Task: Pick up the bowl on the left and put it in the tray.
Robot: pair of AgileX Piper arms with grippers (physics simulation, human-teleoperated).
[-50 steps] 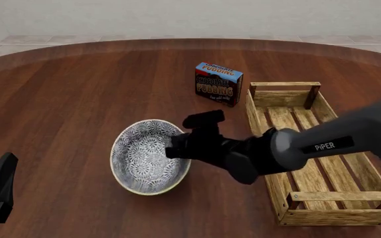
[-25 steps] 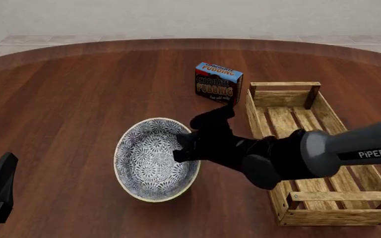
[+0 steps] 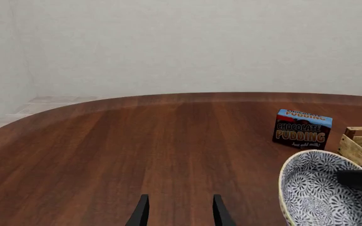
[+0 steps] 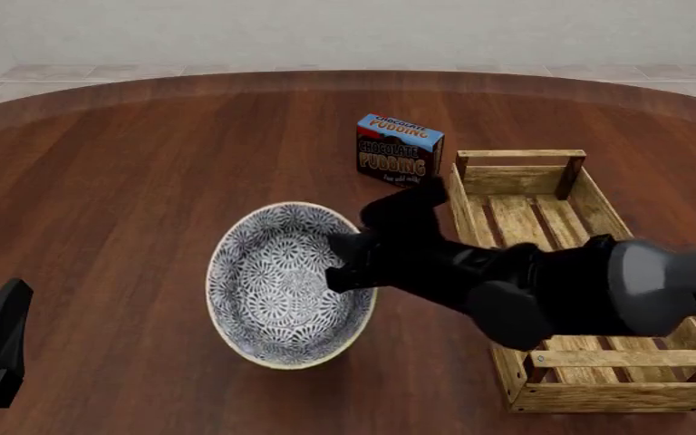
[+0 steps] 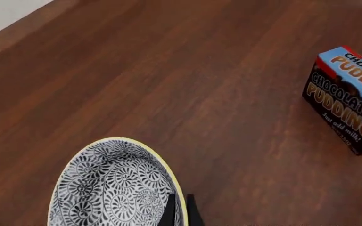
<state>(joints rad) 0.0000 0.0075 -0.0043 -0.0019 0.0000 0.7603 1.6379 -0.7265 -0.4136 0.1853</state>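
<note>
In the front view the right gripper (image 4: 338,263) was largely hidden by its own dark wrist, so its fingertips were hard to make out there. The right wrist view showed them better: two thin dark fingers (image 5: 168,213) pinched on the bowl's (image 4: 285,283) pale rim, one inside and one outside. The bowl sat at the lower centre of the front view, tilted with its opening toward the camera; whether it touched the table (image 4: 130,199) could not be told. The right arm (image 4: 614,294) crossed over the near left part of the tray (image 4: 572,272), covering its slats there. The tray lay at the right of the frame.

The left gripper (image 3: 177,213) was cut off at the lower edge of its wrist view, its two fingers apart with only bare table between them. In the front view it showed only as a dark shape at the lower left corner.

There was one bowl, one tray, one pudding box (image 4: 399,152) above centre, and two arms.
</note>
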